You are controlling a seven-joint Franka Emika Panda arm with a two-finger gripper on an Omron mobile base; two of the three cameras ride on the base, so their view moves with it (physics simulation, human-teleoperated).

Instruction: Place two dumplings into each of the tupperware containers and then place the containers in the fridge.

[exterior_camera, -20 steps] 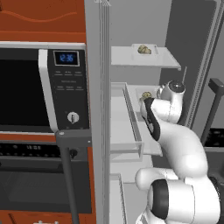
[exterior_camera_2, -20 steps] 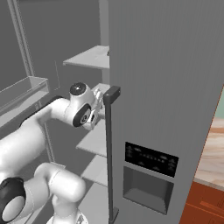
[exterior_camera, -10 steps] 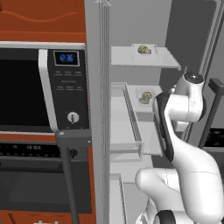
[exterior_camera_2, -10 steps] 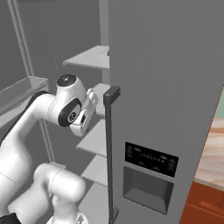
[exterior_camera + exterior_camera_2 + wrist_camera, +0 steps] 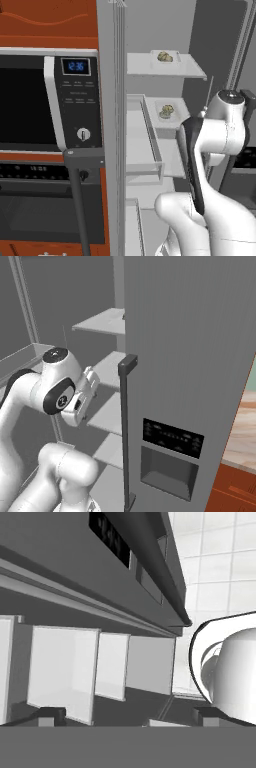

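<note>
The fridge stands open. On its top shelf sits one tupperware container with dumplings in it. Another container with dumplings rests on the shelf below. My arm's wrist hangs to the right of that lower shelf, clear of both containers. In the right base view the hand points sideways, left of the fridge's shut right door. My gripper is open, its fingertips far apart with nothing between them.
A black-and-steel microwave and an oven fill the left. The open left door's edge and its door bin stand close to the arm. A dark handle and a dispenser panel are on the right door.
The arm has drawn back from the second shelf, to the right and away from the container there. Both containers stay on their shelves.
</note>
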